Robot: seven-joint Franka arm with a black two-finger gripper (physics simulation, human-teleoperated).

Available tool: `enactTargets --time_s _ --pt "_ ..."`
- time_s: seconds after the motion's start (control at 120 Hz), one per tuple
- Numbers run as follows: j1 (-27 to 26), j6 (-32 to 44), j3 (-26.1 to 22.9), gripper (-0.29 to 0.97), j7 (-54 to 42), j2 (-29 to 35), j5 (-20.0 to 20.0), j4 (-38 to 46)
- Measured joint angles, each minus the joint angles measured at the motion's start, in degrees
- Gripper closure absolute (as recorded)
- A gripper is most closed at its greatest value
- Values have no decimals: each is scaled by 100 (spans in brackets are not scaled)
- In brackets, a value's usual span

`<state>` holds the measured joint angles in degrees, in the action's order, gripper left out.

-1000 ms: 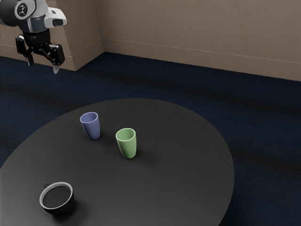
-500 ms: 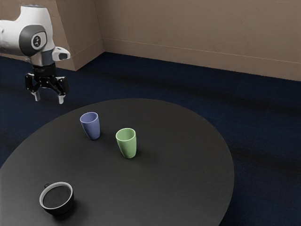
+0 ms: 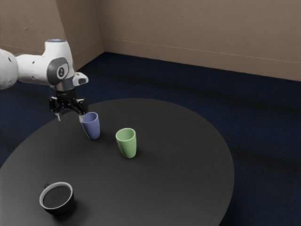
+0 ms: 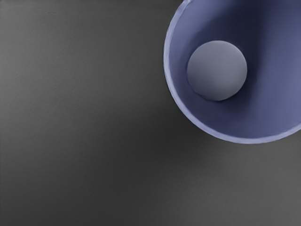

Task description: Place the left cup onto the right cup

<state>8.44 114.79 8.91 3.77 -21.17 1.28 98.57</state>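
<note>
In the wrist view the smooth, tapered blue cup (image 4: 277, 99) is cut off at the frame's edge. Part of its rim, inner wall and pale round floor show against the matte round black table (image 4: 84, 122). In the exterior view the white arm (image 3: 33, 70) is cut off at the left edge, and the handle of the glossy black mug (image 3: 56, 198) barely shows. The black two-finger gripper (image 3: 69, 116) hangs just beside the blue cup (image 3: 91, 125), on the exterior view's left of it, fingers spread apart and grasping nothing. The finger nearer the blue cup overlaps its rim; whether they touch cannot be told. The blue cup stands upright on the table. The smooth, tapered green cup (image 3: 126, 143) stands upright near the blue cup, on the exterior view's right of it and apart from it; the mug sits well apart from the blue cup
</note>
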Motion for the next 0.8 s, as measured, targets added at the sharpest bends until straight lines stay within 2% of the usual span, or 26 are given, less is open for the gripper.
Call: enactTargets --time_s 0.475,0.8 --pt "244 371 -111 0 -277 -1107 -263 -1190" --pt "310 643 -118 0 -449 -1473 -299 -1311"
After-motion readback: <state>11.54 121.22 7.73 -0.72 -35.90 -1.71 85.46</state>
